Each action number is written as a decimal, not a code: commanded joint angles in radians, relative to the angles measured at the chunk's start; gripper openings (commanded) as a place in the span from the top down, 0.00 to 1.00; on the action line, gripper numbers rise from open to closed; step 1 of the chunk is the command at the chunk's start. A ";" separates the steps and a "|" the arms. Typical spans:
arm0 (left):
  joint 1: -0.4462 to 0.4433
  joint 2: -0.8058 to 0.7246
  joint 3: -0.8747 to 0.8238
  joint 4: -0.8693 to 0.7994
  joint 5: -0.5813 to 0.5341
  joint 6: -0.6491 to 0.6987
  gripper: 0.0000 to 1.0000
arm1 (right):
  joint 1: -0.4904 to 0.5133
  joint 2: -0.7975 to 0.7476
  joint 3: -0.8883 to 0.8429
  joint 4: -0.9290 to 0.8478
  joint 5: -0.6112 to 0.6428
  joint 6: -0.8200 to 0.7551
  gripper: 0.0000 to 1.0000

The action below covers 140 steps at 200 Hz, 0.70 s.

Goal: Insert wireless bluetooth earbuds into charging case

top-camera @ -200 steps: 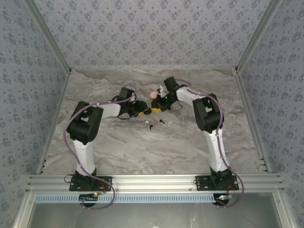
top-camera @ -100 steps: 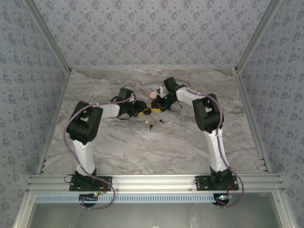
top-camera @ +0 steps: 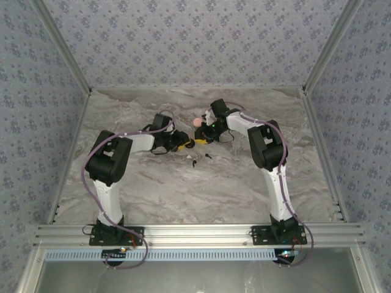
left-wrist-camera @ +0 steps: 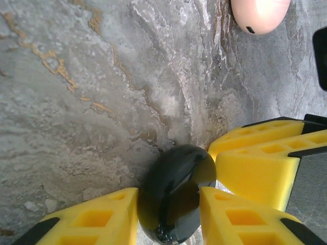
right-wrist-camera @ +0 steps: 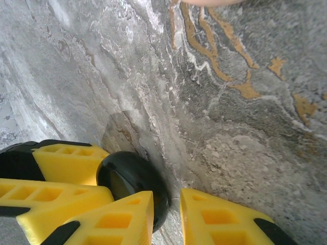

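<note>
From above — the arms have barely shifted this past second. The left gripper (top-camera: 185, 144) and right gripper (top-camera: 203, 138) meet tip to tip toward the far edge of the bench (top-camera: 153, 183). The earbuds (top-camera: 194, 163), tiny black slivers, lie loose just nearer, untouched. A pink egg (top-camera: 197, 122) sits beyond.

Left wrist — ribbed yellow fingers (left-wrist-camera: 87, 219), drawn in tighter, clamp a glossy, rounded black shell (left-wrist-camera: 176, 173), likely the case being steadied for opening. The stone is grey with gold veins.

Right wrist — the jaws are nearly together at the shell's rim. Whether they nip it, I cannot tell.
</note>
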 commanded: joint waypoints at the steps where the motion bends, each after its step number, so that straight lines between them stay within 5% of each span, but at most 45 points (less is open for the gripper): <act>1: -0.024 -0.042 -0.018 -0.009 0.055 -0.010 0.64 | 0.015 0.008 0.012 -0.043 0.015 0.016 0.78; 46: -0.024 -0.051 -0.023 0.007 0.055 -0.021 0.61 | 0.014 0.007 0.012 -0.050 0.021 0.018 0.79; 140: -0.025 -0.064 -0.032 0.014 0.027 -0.027 0.76 | 0.001 -0.039 -0.022 -0.039 0.039 0.021 0.77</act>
